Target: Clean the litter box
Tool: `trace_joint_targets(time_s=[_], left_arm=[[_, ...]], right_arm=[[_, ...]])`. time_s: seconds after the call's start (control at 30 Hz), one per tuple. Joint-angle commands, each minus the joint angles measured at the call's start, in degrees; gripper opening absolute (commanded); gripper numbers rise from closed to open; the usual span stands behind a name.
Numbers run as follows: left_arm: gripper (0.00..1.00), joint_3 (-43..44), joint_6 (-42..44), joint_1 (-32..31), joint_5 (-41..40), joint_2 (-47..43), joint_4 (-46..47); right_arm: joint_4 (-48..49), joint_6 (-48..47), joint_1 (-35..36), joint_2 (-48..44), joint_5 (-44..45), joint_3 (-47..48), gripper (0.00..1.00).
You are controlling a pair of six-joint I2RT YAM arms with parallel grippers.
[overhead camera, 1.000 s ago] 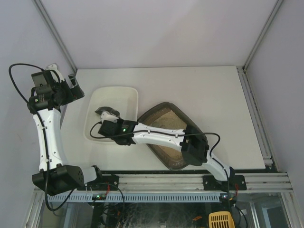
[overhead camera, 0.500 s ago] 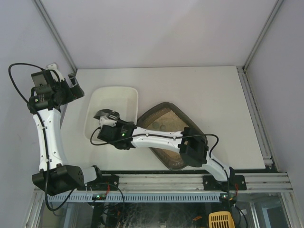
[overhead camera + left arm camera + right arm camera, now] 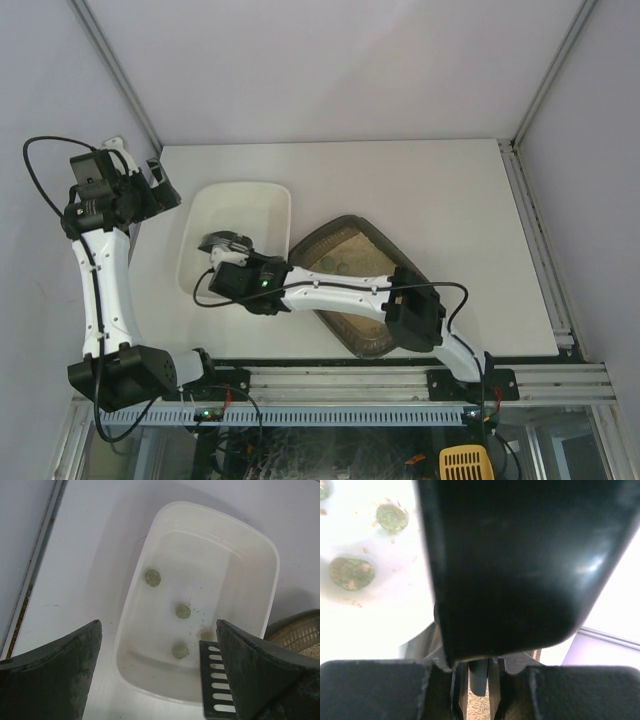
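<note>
Four greenish clumps (image 3: 183, 611) already lie in the white plastic tray (image 3: 165, 514), with the black slotted scoop (image 3: 215, 685) pinched in the right gripper (image 3: 238, 262) above it; the dark grey-brown litter box (image 3: 348, 218) may hold more.

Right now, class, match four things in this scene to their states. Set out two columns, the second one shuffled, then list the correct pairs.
1. white tray
2. litter box
3. black slotted scoop
4. left gripper

a. jaws open, holding nothing
b. contains beige litter
c. clamped in the shut right gripper
d. contains four greenish clumps

Pairs: 1-d, 2-b, 3-c, 4-a
</note>
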Motion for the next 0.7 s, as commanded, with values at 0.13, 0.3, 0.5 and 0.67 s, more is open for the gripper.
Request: trace_joint_targets(time_s=[0.13, 0.3, 0.5, 0.67], left_arm=[[1.00, -0.7, -1.3, -0.4, 2.3, -0.8, 1.9], [1.00, -0.4, -0.8, -1.0, 1.7, -0.3, 2.1], [1.00, 0.6, -1.4, -4.3, 2.3, 1.6, 1.6], [1.00, 2.1, 0.2, -11.7, -0.5, 4.6, 0.9]], right_arm=[[3.2, 11.5, -6.0, -11.2, -11.9, -2.0, 0.00], [-2.3, 17.3, -9.6, -14.0, -28.7, -2.4, 0.00], [14.6, 26.5, -18.1, -28.0, -62.6, -21.8, 0.00], [17.7, 28.7, -20.0, -33.3, -73.5, -28.8, 0.00]])
